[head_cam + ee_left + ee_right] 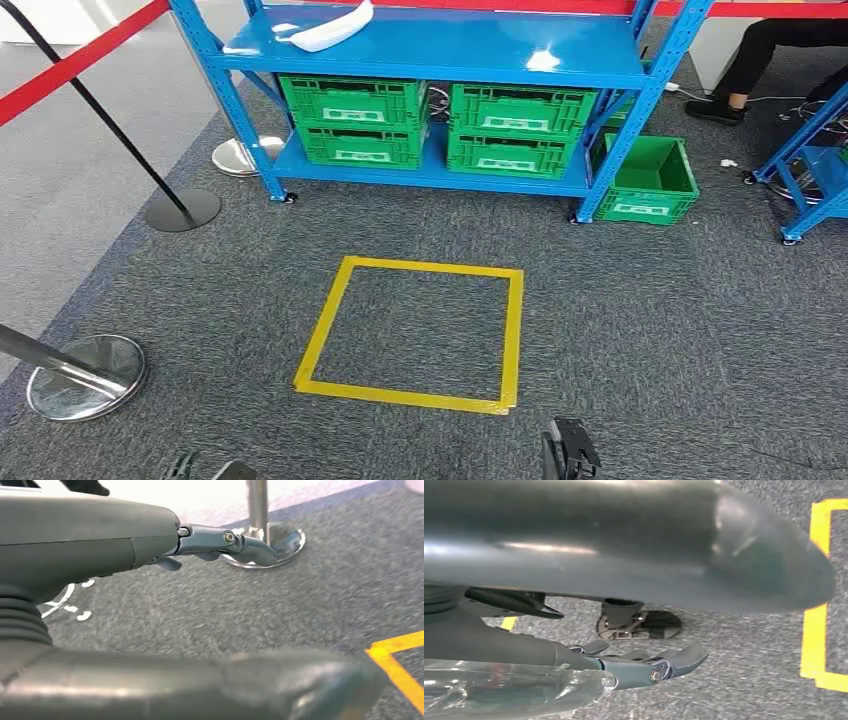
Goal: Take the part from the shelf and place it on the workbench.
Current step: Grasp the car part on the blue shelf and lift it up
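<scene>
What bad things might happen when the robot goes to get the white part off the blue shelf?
The white part lies near the back edge of the blue shelf, so a clumsy reach might knock it off. A barrier post's round base sits close on the robot's left, where a foot could catch it. A green crate stands on the carpet beside the shelf and might get bumped.
</scene>
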Controlling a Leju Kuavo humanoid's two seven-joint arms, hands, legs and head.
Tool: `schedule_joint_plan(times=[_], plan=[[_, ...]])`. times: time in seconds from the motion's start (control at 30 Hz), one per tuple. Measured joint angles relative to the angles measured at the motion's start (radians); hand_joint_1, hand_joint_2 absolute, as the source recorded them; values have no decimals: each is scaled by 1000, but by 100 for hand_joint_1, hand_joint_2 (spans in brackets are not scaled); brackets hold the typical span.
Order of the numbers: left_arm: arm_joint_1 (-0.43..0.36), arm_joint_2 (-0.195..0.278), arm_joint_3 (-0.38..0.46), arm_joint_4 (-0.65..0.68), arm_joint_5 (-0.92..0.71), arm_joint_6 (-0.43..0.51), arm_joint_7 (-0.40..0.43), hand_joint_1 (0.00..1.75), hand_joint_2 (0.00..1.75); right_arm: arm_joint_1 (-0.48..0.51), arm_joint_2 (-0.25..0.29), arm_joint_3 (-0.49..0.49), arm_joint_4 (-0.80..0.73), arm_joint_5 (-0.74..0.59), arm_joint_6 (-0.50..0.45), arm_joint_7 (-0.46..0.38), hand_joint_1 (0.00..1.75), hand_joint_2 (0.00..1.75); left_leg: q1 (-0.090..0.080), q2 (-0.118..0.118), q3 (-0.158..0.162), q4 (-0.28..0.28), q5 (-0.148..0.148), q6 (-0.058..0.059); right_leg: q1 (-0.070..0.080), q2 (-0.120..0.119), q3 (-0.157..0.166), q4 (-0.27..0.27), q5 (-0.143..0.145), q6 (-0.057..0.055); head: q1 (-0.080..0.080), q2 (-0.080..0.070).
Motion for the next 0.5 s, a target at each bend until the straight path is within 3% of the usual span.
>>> schedule_joint_plan(times=[0.23,0.4,0.43,0.5], plan=[[1,-1,135,-23,-123,2,-58,0,0,-7,0,11,4,12,10,-25,0,0,0,0,0,1,0,0,-1,0,0,-1,1,0,0,0],[3,-1,245,-64,-232,5,-63,0,0,-13,1,22,6,19,12,-14,0,0,2,-1,8,-23,3,28,-4,0,-1,-9,4,16,1,0],[3,-2,264,-73,-253,5,-64,0,0,-14,1,24,6,20,12,-12,0,0,5,-1,17,-38,4,32,-2,0,-12,14,-7,16,4,0],[5,-5,305,-90,-300,6,-66,0,0,-14,1,26,7,25,13,-5,0,0,7,-1,33,-53,0,36,1,0,-67,124,-56,15,11,0]])
